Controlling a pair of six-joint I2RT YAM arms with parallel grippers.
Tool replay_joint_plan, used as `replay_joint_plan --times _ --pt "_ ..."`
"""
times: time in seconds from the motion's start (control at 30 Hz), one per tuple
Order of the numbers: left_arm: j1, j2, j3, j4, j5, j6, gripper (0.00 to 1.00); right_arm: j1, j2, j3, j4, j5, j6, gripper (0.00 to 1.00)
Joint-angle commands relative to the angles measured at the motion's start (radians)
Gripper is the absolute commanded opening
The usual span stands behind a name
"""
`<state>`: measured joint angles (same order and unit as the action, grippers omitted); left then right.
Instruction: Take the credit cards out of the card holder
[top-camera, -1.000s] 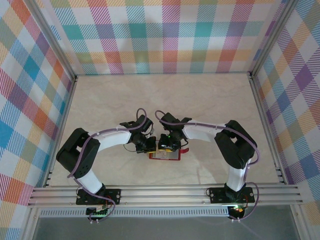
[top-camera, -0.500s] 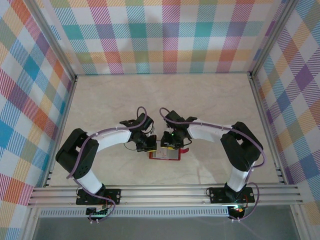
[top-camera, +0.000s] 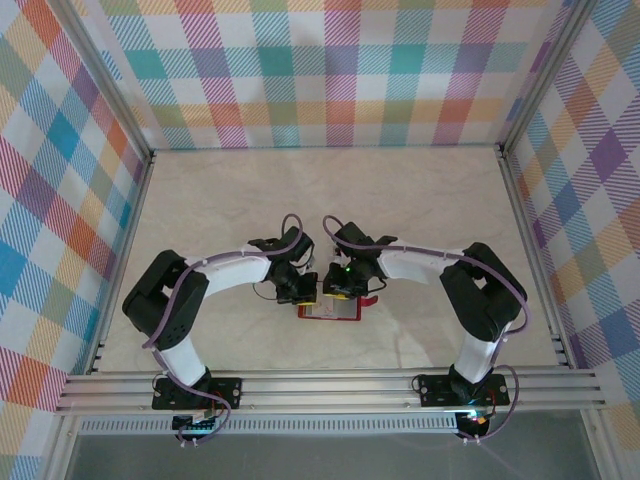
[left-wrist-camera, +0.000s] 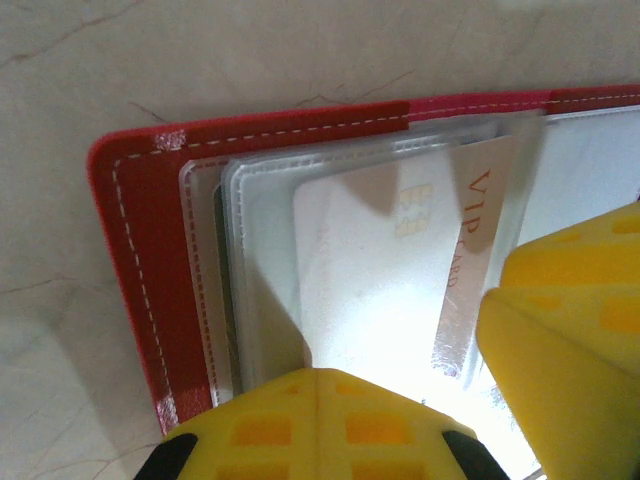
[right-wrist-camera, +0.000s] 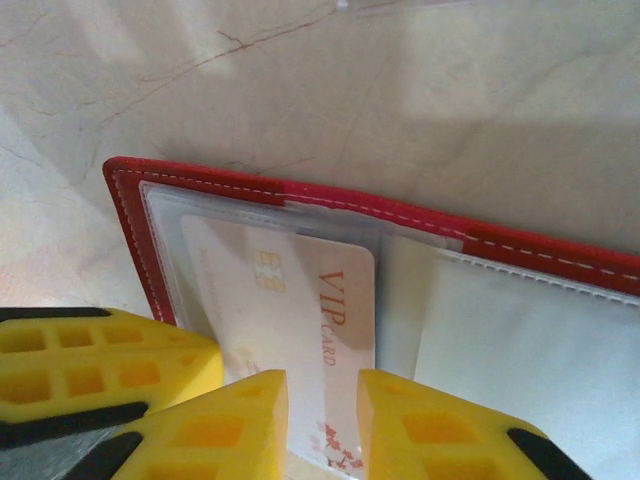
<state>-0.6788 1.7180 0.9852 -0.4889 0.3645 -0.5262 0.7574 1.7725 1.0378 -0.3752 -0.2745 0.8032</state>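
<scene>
The red card holder (top-camera: 336, 313) lies open on the table between my two grippers. In the left wrist view its red cover (left-wrist-camera: 135, 260) frames clear sleeves, and a pale credit card (left-wrist-camera: 370, 270) marked VIP sits in them. My left gripper (left-wrist-camera: 318, 385) is shut, its tips pressed onto the sleeve at the card's near edge. In the right wrist view the card (right-wrist-camera: 300, 300) sticks partly out of its sleeve in the card holder (right-wrist-camera: 128, 205). My right gripper (right-wrist-camera: 322, 420) stands over the card's near end, jaws a narrow gap apart, with the card lying flat beneath the gap.
The marble-look table (top-camera: 330, 200) stretches free behind the arms. Plaid walls (top-camera: 60, 200) close in three sides, and an aluminium rail (top-camera: 330, 385) runs along the near edge. The holder's snap tab (top-camera: 372, 300) points right.
Both wrists have shifted slightly over the card holder, and the left arm's elbow has moved a little right. The card holder has stayed in place.
</scene>
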Motion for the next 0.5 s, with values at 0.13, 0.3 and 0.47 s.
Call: replay_joint_plan --times 0.13,0.3,0.47 --pt "-0.008 0.036 0.003 -0.088 -0.071 0.038 0.03 -0.008 0.036 -0.042 0.045 -0.022 0.001 0.26" --pt "-0.008 0.046 -0.005 -0.089 -0.073 0.038 0.03 -0.009 0.034 -0.062 0.07 -0.031 0.0 0.26" --pt "-0.008 0.048 -0.006 -0.086 -0.072 0.038 0.03 -0.014 0.017 -0.104 0.168 -0.088 0.022 0.25"
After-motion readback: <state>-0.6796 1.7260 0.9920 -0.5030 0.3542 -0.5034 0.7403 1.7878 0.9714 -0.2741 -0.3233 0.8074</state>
